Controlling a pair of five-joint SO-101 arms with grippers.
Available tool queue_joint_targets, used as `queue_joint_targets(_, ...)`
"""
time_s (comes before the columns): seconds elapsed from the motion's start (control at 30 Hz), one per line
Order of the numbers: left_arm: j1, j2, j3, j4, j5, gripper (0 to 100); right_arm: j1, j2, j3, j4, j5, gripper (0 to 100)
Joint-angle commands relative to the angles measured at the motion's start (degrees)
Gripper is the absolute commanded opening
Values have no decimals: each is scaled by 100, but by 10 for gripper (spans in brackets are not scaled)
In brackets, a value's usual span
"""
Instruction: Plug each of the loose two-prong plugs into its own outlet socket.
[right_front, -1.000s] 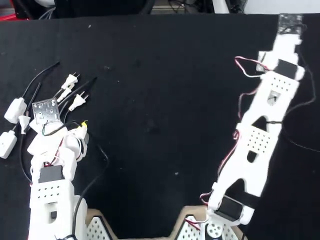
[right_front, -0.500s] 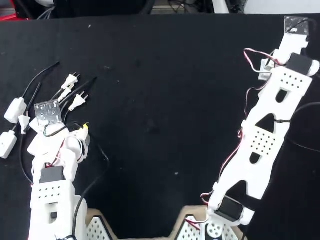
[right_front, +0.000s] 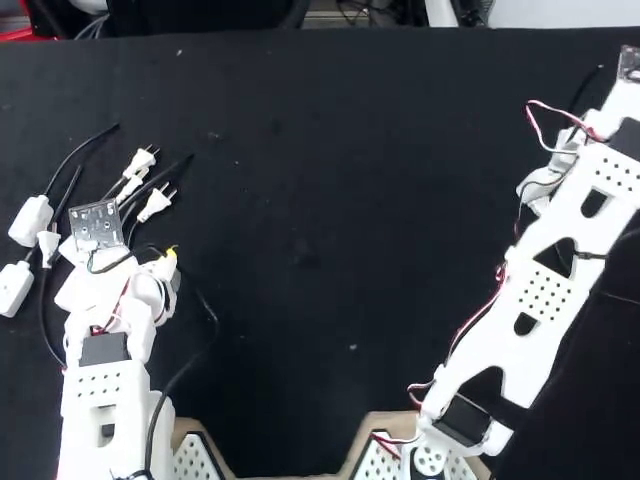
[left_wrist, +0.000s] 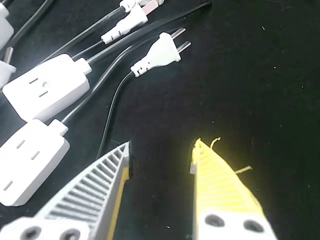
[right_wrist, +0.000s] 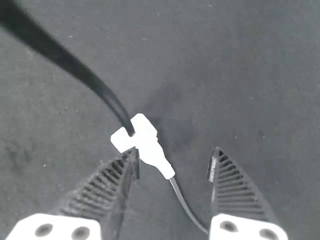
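At about nine o'clock on the black cloth-covered table (right_front: 320, 200), four white two-prong plugs (right_front: 130, 185) on black cords lie loose. The nearest plug (left_wrist: 157, 55) has its prongs pointing toward two o'clock, away from the sockets. At least three white rectangular outlet sockets (left_wrist: 47, 87) sit close together at the nine o'clock edge, all unoccupied.

The left gripper (left_wrist: 161, 145) hovers just short of this group, ribbed fingers apart, holding nothing. The right gripper (right_wrist: 174, 152) is out at the two o'clock corner, fingers likewise apart. A small white plug-like fitting (right_wrist: 140, 142) on a black cord lies on the table between them. Whether it has prongs cannot be told.

Assessment: no plug is seated, and the task is at its opening step, the approach to a first pick. The next move calls for the right gripper to descend over the plug-like fitting, close across its body clear of any prongs, then turn it to face a socket's slots. Crossing cords may drag neighbouring plugs.
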Motion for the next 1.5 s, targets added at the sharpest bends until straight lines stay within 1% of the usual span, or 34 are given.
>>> queue_joint_targets(0.0,66,-88,-66,-88,0,202,18,-435,286,185,-53,219)
queue_joint_targets(0.33,66,-88,-66,-88,0,202,-35,-435,778,185,97,219)
queue_joint_targets(0.47,66,-88,-66,-88,0,202,-273,-435,734,132,290,219)
queue_joint_targets(0.63,66,-88,-66,-88,-9,202,-492,-198,541,-185,378,218)
queue_joint_targets(0.87,66,-88,-66,-88,-9,202,-563,558,40,-730,378,218)
queue_joint_targets(1.03,66,-88,-66,-88,-9,202,-730,971,-409,-466,308,217)
queue_joint_targets(1.17,66,-88,-66,-88,-9,202,-747,760,-391,-229,-44,218)
queue_joint_targets(1.3,66,-88,-66,-88,-9,202,-774,488,-382,141,-123,219)
queue_joint_targets(1.47,66,-88,-66,-88,-18,202,-598,215,-356,167,-132,219)
